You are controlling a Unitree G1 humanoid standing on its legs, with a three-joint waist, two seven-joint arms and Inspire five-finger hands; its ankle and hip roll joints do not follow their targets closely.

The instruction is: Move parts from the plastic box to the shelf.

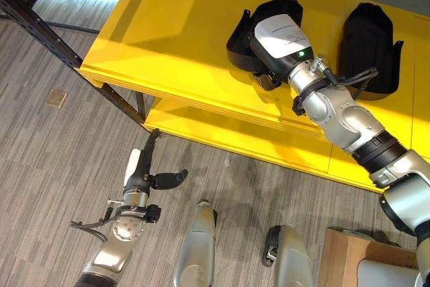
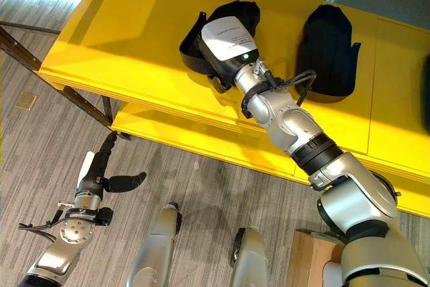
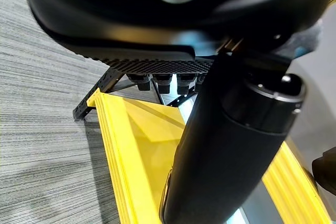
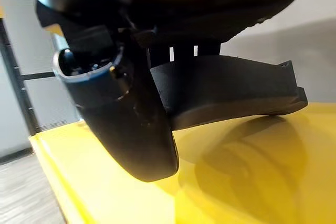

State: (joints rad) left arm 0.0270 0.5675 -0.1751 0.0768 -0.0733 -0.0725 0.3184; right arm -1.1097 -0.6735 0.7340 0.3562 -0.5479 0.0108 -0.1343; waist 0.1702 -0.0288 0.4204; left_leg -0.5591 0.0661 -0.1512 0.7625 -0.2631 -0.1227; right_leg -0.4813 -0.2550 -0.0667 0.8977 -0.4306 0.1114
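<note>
Black part (image 1: pixel 243 38) just above yellow shelf (image 1: pixel 168 45), right hand (image 1: pixel 279 42) over it, left hand (image 1: pixel 144 173) low, fingers straight.

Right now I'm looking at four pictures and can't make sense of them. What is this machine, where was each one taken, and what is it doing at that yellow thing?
It is a humanoid robot with two silver-grey arms, each ending in a dark hand. Two pictures come from cameras in its head, looking down; the other two sit on its wrists, so each hand looms huge and close.

The yellow surface is a shelf. Two black parts lie on it, and the right hand is on a third black part just above it. Its fingers grip that part.

The left hand hangs low over the grey floor, fingers straight, holding nothing.
</note>
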